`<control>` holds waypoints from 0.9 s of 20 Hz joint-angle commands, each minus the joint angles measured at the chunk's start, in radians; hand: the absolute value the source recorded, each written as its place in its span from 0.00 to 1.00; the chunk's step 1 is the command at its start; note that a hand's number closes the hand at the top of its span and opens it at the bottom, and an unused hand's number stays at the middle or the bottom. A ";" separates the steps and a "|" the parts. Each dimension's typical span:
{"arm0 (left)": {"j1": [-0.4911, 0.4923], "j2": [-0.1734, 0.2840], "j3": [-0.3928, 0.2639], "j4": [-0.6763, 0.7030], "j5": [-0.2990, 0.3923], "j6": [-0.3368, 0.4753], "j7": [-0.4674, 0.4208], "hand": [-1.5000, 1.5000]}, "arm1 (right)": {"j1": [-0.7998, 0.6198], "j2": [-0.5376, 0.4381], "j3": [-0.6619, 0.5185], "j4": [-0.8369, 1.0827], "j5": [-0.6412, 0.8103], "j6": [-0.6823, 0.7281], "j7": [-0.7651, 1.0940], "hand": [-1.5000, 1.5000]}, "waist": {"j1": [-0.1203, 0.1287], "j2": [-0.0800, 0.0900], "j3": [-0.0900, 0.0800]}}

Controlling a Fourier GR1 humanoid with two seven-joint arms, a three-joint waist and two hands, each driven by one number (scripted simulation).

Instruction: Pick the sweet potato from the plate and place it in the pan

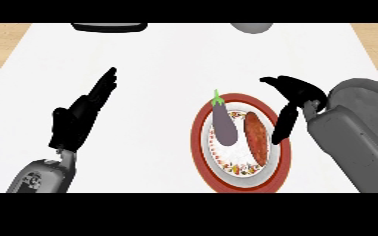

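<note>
A: what's on the counter, count-wise?
B: one plate (pixel 201 145), one sweet potato (pixel 257 136), one eggplant (pixel 224 124). Two dark things cut off at the far edge, can't tell what.

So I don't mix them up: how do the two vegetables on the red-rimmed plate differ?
The purple eggplant is smooth with a green stem; the reddish-brown sweet potato is mottled and stemless. The eggplant lies on the left, the sweet potato on the right, nearer the right hand. Both are elongated and lie side by side on the plate.

Sweet potato (pixel 256 136) right of eggplant (pixel 224 124), on plate (pixel 207 152).
</note>
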State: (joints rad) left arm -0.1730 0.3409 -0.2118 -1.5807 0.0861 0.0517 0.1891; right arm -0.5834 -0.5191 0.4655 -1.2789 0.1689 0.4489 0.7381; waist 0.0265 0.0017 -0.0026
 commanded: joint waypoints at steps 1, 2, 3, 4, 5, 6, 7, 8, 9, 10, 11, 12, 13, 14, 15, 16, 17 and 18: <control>-0.030 -0.003 0.009 -0.006 0.006 -0.008 0.027 0.50 | -0.131 0.074 0.022 0.078 -0.093 0.211 0.183 0.00 | 0.003 0.001 0.001; -0.018 -0.012 -0.003 0.044 -0.027 -0.002 -0.026 0.50 | -0.147 0.105 0.027 0.122 -0.095 0.226 0.187 0.00 | -0.001 0.004 0.001; 0.009 0.012 0.016 -0.013 0.006 -0.023 0.001 0.50 | -0.193 0.160 0.014 0.122 -0.136 0.244 0.279 0.00 | 0.007 -0.001 0.001; -0.013 0.003 0.035 0.032 -0.007 -0.011 -0.011 0.50 | -0.113 0.155 0.030 0.068 -0.134 0.239 0.277 0.00 | -0.021 -0.003 0.001; 0.015 0.015 0.018 -0.032 0.001 -0.026 0.028 0.50 | -0.140 0.153 0.024 0.123 -0.145 0.269 0.271 0.00 | -0.010 -0.003 0.002; -0.022 0.013 0.044 -0.004 0.029 -0.039 0.037 0.50 | -0.157 0.183 0.042 0.106 -0.166 0.286 0.335 0.00 | -0.017 -0.003 0.001; -0.008 -0.002 0.016 -0.013 -0.020 -0.009 0.046 0.50 | -0.180 0.202 0.022 0.128 -0.170 0.273 0.352 0.00 | -0.017 -0.003 0.002; -0.017 0.021 0.069 0.016 0.032 -0.051 0.006 0.50 | -0.138 0.234 0.077 0.142 -0.107 0.208 0.327 0.00 | -0.017 -0.001 0.002; 0.032 -0.013 0.031 -0.003 -0.018 -0.010 -0.012 0.50 | -0.121 0.219 0.064 0.103 -0.116 0.214 0.355 0.00 | -0.022 -0.004 0.002; -0.008 -0.026 0.011 -0.021 -0.037 0.007 0.034 0.50 | -0.167 0.256 0.067 0.114 -0.127 0.212 0.414 0.00 | -0.022 -0.005 0.002; -0.042 -0.013 0.046 0.032 -0.019 -0.018 0.021 0.50 | -0.183 0.209 0.043 0.120 -0.132 0.246 0.390 0.00 | -0.027 -0.003 0.002; -0.022 -0.012 0.060 0.016 -0.010 -0.015 0.017 0.50 | -0.163 0.181 0.055 0.127 -0.125 0.267 0.351 0.00 | -0.024 -0.003 0.002; 0.055 -0.012 0.032 -0.030 -0.014 -0.026 -0.015 0.50 | -0.142 0.192 0.083 0.084 -0.122 0.247 0.408 0.00 | -0.024 -0.007 0.001; 0.043 -0.023 0.043 0.002 -0.006 -0.029 -0.013 0.50 | -0.151 0.198 0.065 0.045 -0.141 0.247 0.440 0.00 | -0.030 -0.007 0.001; -0.029 0.012 0.079 0.041 0.013 -0.062 0.012 0.50 | -0.144 0.170 0.070 0.036 -0.156 0.275 0.439 0.00 | -0.038 -0.006 0.001; -0.008 -0.029 0.043 0.034 -0.030 -0.020 -0.014 0.50 | -0.131 0.177 0.107 0.065 -0.114 0.256 0.400 0.00 | -0.032 -0.004 0.002; 0.014 -0.002 0.057 -0.006 -0.007 -0.047 0.008 0.50 | -0.157 0.200 0.110 0.099 -0.101 0.239 0.417 0.00 | -0.021 -0.004 0.002; -0.002 -0.030 0.043 0.019 -0.025 -0.031 0.007 0.50 | -0.147 0.187 0.100 0.112 -0.091 0.236 0.393 0.00 | -0.025 -0.003 0.002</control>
State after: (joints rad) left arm -0.1710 0.3272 -0.1644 -1.5691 0.0733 0.0203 0.1929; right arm -0.7191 -0.3453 0.5500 -1.1835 0.0555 0.6302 0.9931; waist 0.0009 -0.0026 -0.0010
